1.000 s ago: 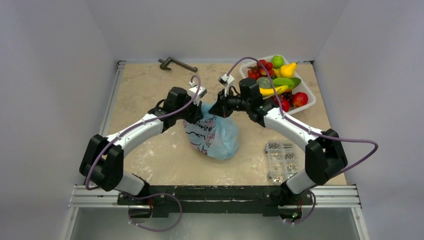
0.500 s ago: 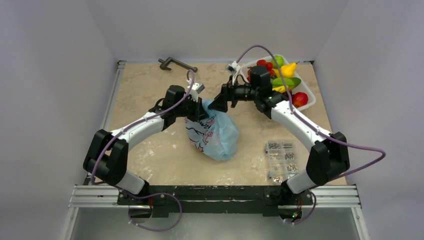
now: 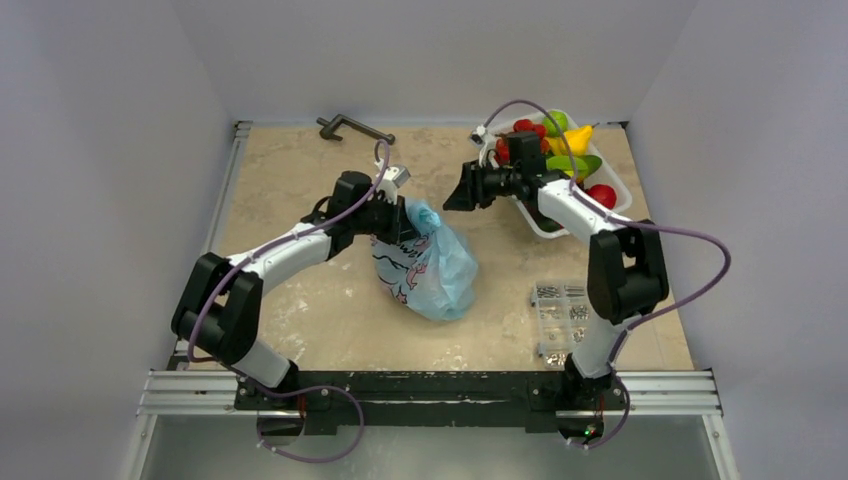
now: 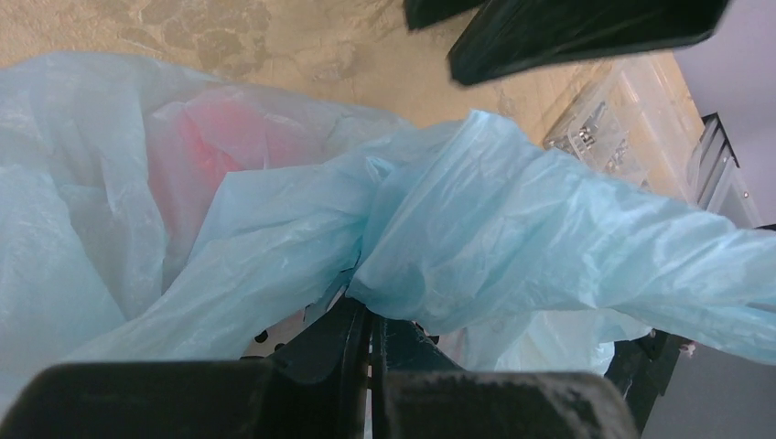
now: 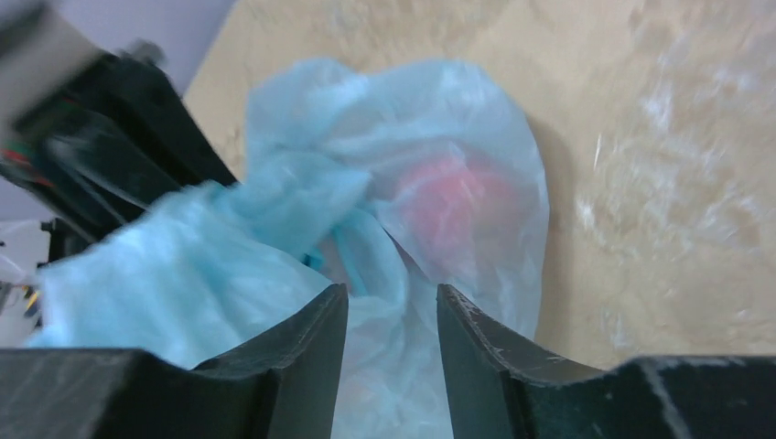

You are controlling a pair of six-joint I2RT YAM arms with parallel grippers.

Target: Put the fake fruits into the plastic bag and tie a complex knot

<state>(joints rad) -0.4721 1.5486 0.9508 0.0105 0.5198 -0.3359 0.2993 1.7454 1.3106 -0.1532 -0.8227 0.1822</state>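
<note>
While the left end effector [image 3: 399, 212] is clamped on a gathered twist of the plastic bag [image 3: 437, 272], mid-tabletop with a red piece [image 5: 448, 206] showing through, the right end effector [image 3: 458, 192] hangs near it, jaws parted and empty. Risk: on one pinch the slack film may slip free and any knot loosen; other fake fruits [image 3: 575, 165] lie in the white tray [image 3: 622, 196], far right corner. Bag's pink-and-dark print unreadable.

Light-blue plastic bag [image 3: 447, 272] with a white patch printed pink and dark; beige marbled table [image 3: 280, 170].
</note>
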